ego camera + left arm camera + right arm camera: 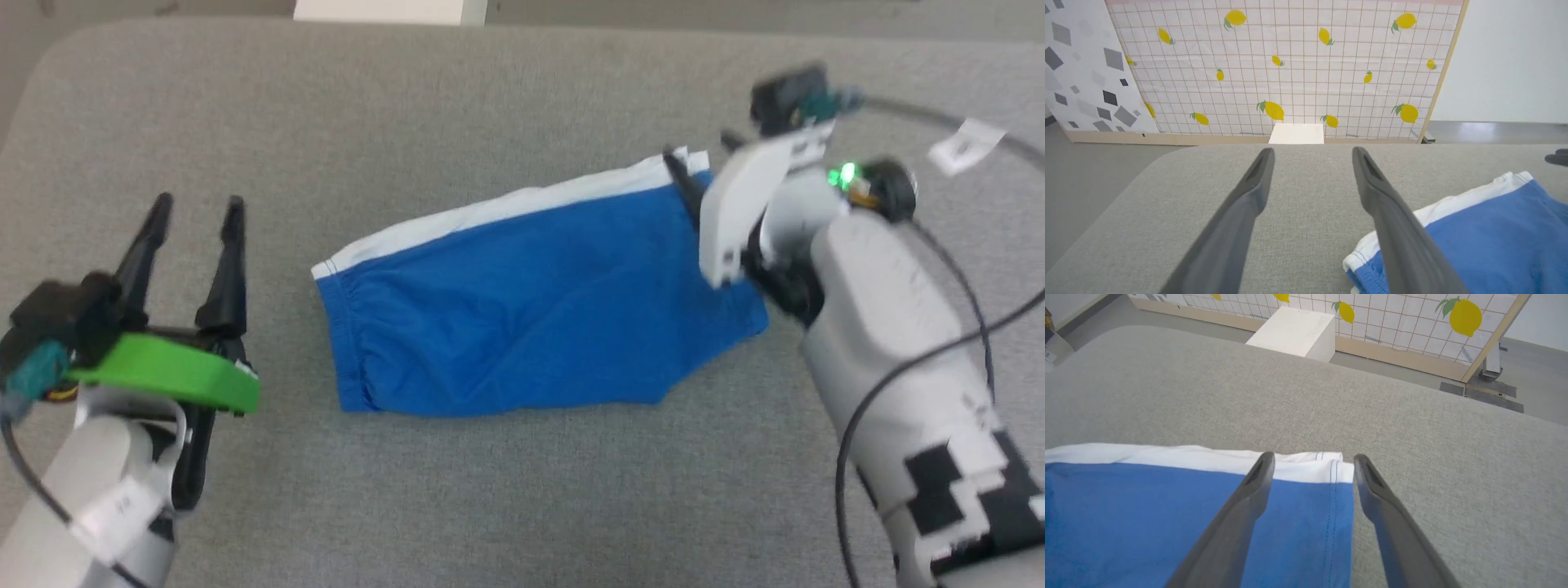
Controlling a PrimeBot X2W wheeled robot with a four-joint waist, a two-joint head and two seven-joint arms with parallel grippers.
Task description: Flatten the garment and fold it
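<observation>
The garment [531,318] lay flat at the middle of the grey tabletop [490,90], with its white side stripe along the 12 o'clock edge. The left jaws stood wide and empty at the garment's 9 o'clock, apart from it. The right jaws, also wide, were poised at the stripe's end at 2 o'clock, gripping nothing. They did not touch the cloth.

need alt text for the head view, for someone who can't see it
A pair of blue shorts with a white side stripe lies spread on a grey padded table. The right pincer, open, is poised at the stripe's right end; the left pincer, open, sits apart from the shorts on their left.
</observation>
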